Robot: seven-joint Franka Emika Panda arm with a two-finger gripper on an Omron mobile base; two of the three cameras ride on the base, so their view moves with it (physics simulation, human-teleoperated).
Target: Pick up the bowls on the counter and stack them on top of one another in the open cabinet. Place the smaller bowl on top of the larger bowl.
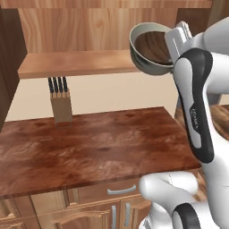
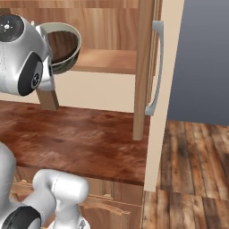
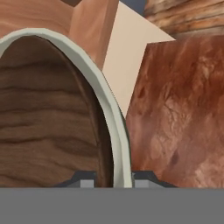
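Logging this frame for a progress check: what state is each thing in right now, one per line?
larger bowl: lifted off the counter, tilted, its rim pinched by the tool, at the shelf's front edge.
smaller bowl: nested inside the larger bowl.
tool: shut on the larger bowl's rim.
open cabinet: open, no bowl resting on its shelf yet.
counter: no bowls left on it; a knife block stands upright at the back.

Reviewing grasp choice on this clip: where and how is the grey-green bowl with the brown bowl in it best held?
By its rim, as here: the gripper pinches the larger bowl across its thin wall, one finger inside, one outside. The rim is the only narrow part; the body looks too wide. The smaller bowl fills the middle, so the edge nearest the arm suits best, leaving the far side free toward the open cabinet.
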